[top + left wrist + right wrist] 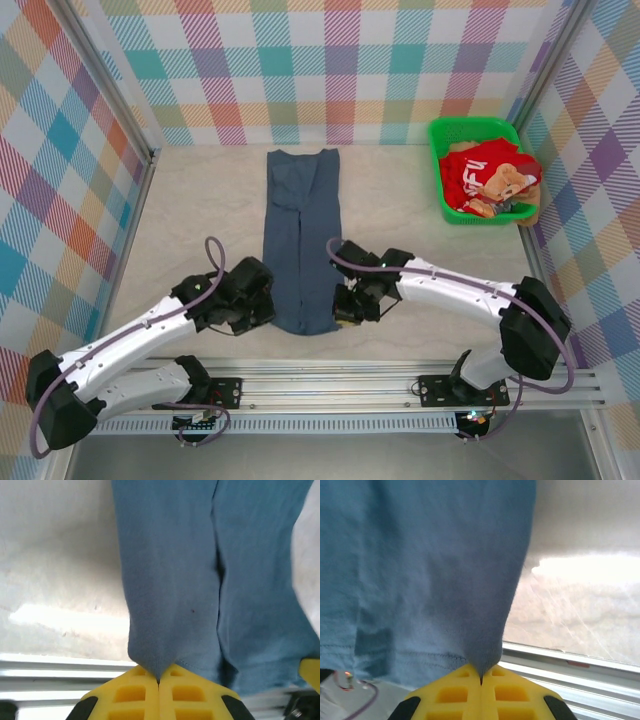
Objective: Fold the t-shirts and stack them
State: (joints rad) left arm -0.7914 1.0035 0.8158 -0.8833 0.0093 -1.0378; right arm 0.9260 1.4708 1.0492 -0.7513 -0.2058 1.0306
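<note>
The slate-blue t-shirt (301, 235) lies as a long narrow strip down the middle of the table, both sides folded in. My left gripper (268, 312) is shut on its near left corner; in the left wrist view the blue cloth (170, 580) runs pinched into the left gripper (159, 680). At the near right corner my right gripper (343, 308) is shut on the hem, and the cloth (430, 570) tapers into the right gripper (481, 679). A red t-shirt with white lettering (480, 172) and one with orange-tan print (510, 184) sit crumpled in the basket.
The green plastic basket (442, 137) stands at the back right against the plaid wall. An aluminium rail (330, 378) runs along the near table edge just behind both grippers. Bare tabletop lies left and right of the shirt.
</note>
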